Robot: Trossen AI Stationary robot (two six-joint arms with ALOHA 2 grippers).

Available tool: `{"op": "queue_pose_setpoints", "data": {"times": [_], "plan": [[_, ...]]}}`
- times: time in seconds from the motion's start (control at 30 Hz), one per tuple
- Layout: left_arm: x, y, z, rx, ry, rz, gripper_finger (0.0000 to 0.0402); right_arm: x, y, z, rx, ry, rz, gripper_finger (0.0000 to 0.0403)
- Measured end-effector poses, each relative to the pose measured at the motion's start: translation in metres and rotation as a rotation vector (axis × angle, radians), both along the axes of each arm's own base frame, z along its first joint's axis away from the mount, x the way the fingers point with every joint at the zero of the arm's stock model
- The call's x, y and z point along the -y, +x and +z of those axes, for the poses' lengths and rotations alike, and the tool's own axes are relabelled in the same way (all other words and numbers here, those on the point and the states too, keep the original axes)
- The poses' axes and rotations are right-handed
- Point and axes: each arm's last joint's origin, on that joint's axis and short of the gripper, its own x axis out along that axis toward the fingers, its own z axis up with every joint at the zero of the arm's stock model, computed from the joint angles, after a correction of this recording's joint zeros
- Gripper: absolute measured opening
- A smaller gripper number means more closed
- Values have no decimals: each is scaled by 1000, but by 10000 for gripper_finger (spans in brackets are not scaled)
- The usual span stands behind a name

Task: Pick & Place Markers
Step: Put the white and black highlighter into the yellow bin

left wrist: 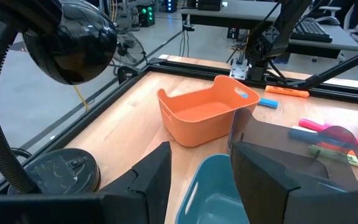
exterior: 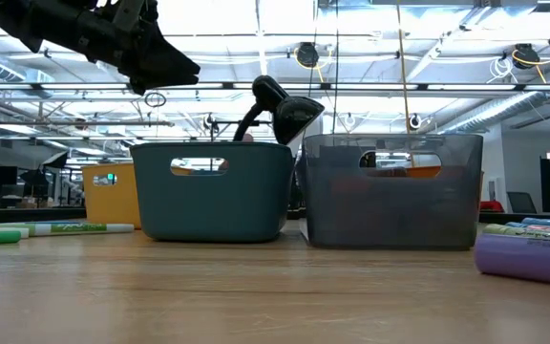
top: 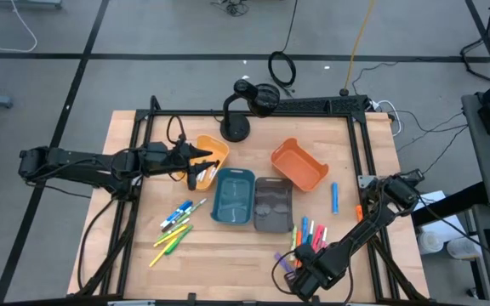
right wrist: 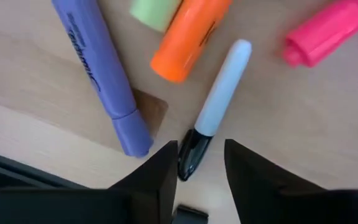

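The teal bin (top: 233,197) and grey bin (top: 272,205) sit side by side mid-table near the orange bin (left wrist: 205,116), while the right gripper (right wrist: 197,171), low at the table's near edge, straddles a white marker's (right wrist: 219,99) black cap with parted jaws, and the left gripper (left wrist: 201,177) hovers spread over the yellow bin.

The high view looks straight down on the whole wooden table (top: 143,136), while the low view sits at tabletop height, facing level across it at the teal bin (exterior: 213,191) and grey bin (exterior: 394,191), which the high view also shows. The left wrist view looks forward over the orange bin (left wrist: 201,115). The right wrist view points down, very close to the markers (right wrist: 219,102).
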Motion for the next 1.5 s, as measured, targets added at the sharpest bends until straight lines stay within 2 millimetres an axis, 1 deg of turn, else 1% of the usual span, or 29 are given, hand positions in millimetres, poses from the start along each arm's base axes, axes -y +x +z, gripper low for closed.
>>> {"op": "queue_pose_setpoints", "data": {"times": [0.2,0.6,0.73,0.9,0.97,1.07,1.17,1.3,1.4,1.5], "plan": [[0,0,0,5,0,0,170,2,-2,-5,-9,-10,0,111],[0,0,0,5,-10,1,170,10,-10,-25,-4,5,3,106],[0,0,0,5,-10,1,170,11,-10,-26,-5,-2,47,81],[0,0,0,5,-9,1,170,11,-11,-27,-7,-8,75,24],[0,0,0,5,-9,2,170,11,-11,-27,-5,-7,82,23],[0,0,0,5,-9,1,170,12,-11,-20,17,7,90,23],[0,0,0,5,-9,2,170,14,-16,-6,43,9,81,23],[0,0,0,5,-9,1,170,21,-29,30,81,28,53,23],[0,0,0,4,-4,1,170,30,-43,49,106,-27,29,22],[0,0,0,4,-4,0,170,38,-52,68,271,-160,33,22]]}}
